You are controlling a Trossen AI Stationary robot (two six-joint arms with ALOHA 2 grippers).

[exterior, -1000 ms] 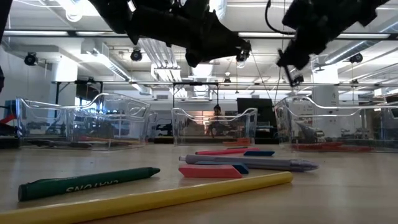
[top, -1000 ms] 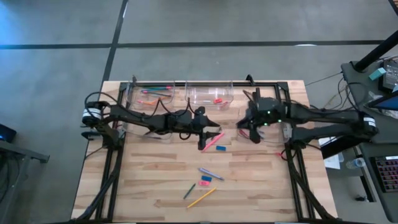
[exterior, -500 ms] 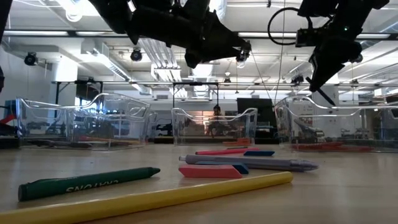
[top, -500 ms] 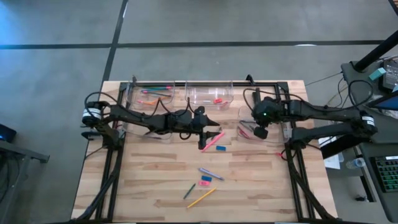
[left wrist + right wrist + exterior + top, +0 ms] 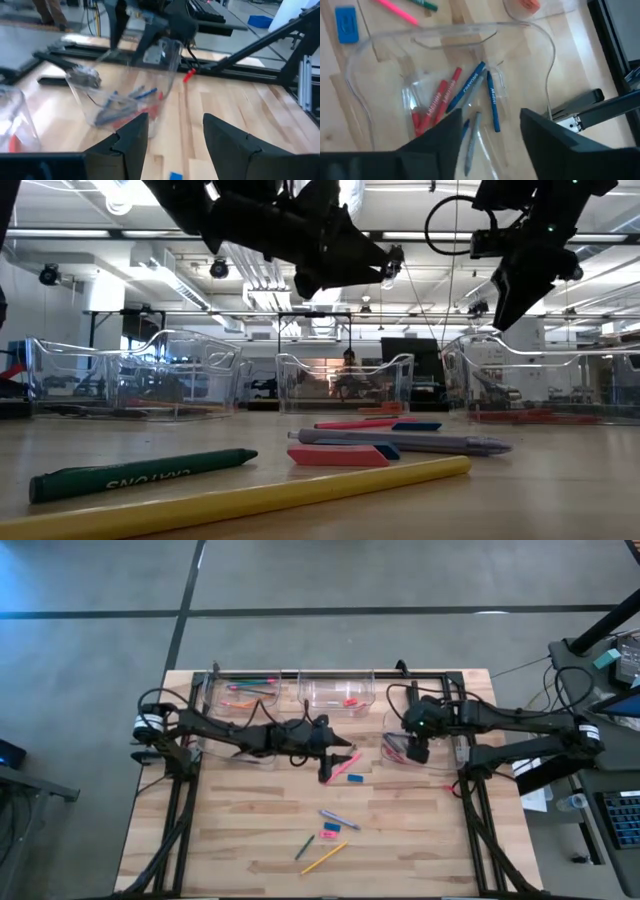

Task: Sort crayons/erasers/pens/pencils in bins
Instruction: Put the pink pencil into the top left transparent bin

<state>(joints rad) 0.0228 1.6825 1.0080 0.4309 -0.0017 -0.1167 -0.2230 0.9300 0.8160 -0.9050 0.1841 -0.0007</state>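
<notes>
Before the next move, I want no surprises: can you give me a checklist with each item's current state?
1. Right tool empty and open: ok.
2. Right tool above the right bin, which holds crayons: ok.
3. Left tool open, nothing held: ok.
4. Left tool over the pink pencil and blue eraser: ok.
5. Loose items remain at the table's near side: not ok.
6. Pens already binned: cannot tell.

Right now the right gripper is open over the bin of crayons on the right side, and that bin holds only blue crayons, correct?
Not quite. The right gripper is open over that bin, but the crayons in it are blue and red, not only blue. The right wrist view shows several red ones lying beside the blue ones.
</notes>
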